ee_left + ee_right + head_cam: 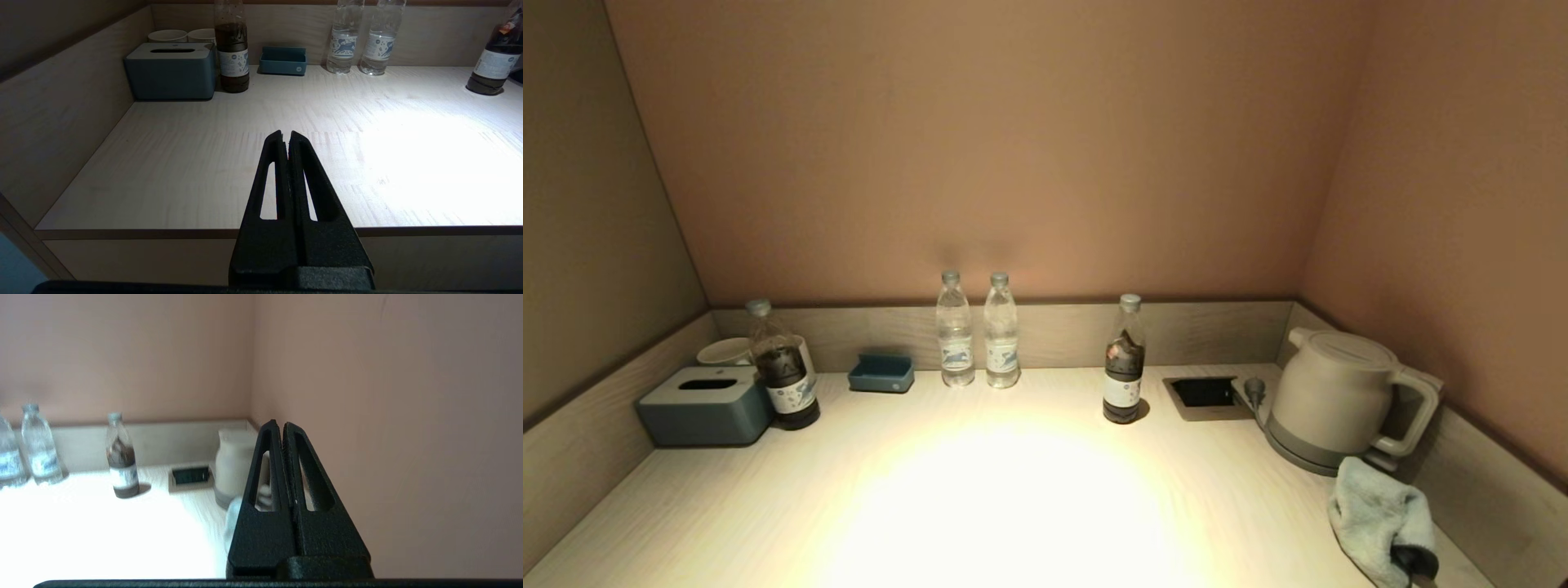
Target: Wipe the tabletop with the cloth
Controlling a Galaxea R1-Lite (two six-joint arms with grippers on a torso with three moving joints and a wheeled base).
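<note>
So the wiping is already over, I think. The cloth [1380, 510] lies bunched on the tabletop [1013, 490], at the right edge just in front of the kettle [1331, 400]. The right gripper [282, 425] is pinched closed and holds nothing, up near the cloth. The left gripper [285, 135] is closed and empty too, waiting at the front edge. The cloth stays where it lies.

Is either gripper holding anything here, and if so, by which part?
Nothing is held. The left gripper and right gripper are both shut on nothing; the cloth lies on the tabletop by the kettle.
</note>
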